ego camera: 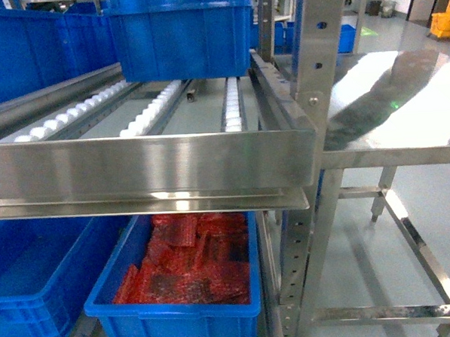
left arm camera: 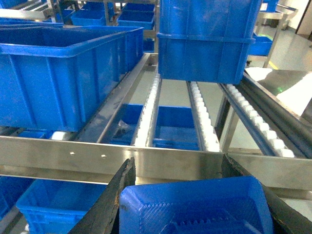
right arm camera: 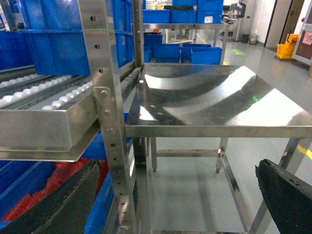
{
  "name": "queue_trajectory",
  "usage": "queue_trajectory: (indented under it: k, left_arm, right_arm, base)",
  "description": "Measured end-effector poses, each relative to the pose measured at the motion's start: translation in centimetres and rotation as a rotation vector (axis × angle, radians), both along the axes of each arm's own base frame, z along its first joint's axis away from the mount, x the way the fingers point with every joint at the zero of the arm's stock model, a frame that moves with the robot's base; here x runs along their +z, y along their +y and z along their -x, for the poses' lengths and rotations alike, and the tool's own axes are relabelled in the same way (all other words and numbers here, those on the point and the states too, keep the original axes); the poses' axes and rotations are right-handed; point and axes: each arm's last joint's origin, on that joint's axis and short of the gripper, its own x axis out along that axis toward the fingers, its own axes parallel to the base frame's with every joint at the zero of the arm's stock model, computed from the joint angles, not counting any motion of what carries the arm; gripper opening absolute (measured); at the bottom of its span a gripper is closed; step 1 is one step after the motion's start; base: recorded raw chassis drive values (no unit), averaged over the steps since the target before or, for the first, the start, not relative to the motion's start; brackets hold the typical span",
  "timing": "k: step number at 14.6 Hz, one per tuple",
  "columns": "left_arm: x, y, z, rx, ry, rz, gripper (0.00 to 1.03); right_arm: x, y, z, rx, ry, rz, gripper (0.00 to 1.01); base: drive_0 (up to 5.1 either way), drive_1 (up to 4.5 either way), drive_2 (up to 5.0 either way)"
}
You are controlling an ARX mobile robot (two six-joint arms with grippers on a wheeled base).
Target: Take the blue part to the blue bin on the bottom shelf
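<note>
Mid-carry, looks like. Left end effector (left arm camera: 178,163) pinching the blue part (left arm camera: 195,207), ribbed plastic, up in front of the roller rack's front rail. Next up, probably: reach down under that rail, drop into the blue bin (left arm camera: 53,78). Right end effector (right arm camera: 178,168) spread wide, holding nothing.

A steel roller rack (ego camera: 149,163) carries a blue bin (ego camera: 180,35) at its back; lower level holds a bin of red parts (ego camera: 188,265).
</note>
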Motion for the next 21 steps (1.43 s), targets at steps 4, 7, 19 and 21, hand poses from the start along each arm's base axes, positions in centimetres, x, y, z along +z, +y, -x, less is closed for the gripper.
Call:
queue_trajectory:
  k: [4,7,19,21]
  left_arm:
    - [0.0,0.0,0.0,0.0,0.0,0.0,0.44]
    - [0.0,0.0,0.0,0.0,0.0,0.0,0.44]
    - [-0.01,0.01,0.0,0.003,0.001,0.0,0.44]
    - [0.04,0.04,0.04,0.005,-0.004,0.001,0.44]
  right_arm:
    - [-0.02,0.0,0.0,0.0,0.002,0.0,0.98]
    - [0.0,0.0,0.0,0.0,0.0,0.0,0.98]
    - [-0.03,0.01,0.0,0.004,0.003,0.0,0.98]
    - [-0.04,0.01,0.0,0.003,0.004,0.0,0.98]
  base:
    - [-5.0,2.39,2.4]
    - [-4.9,2.46,2.5]
    - [-4.1,1.97,2.0]
    - [0.0,0.0,0.0]
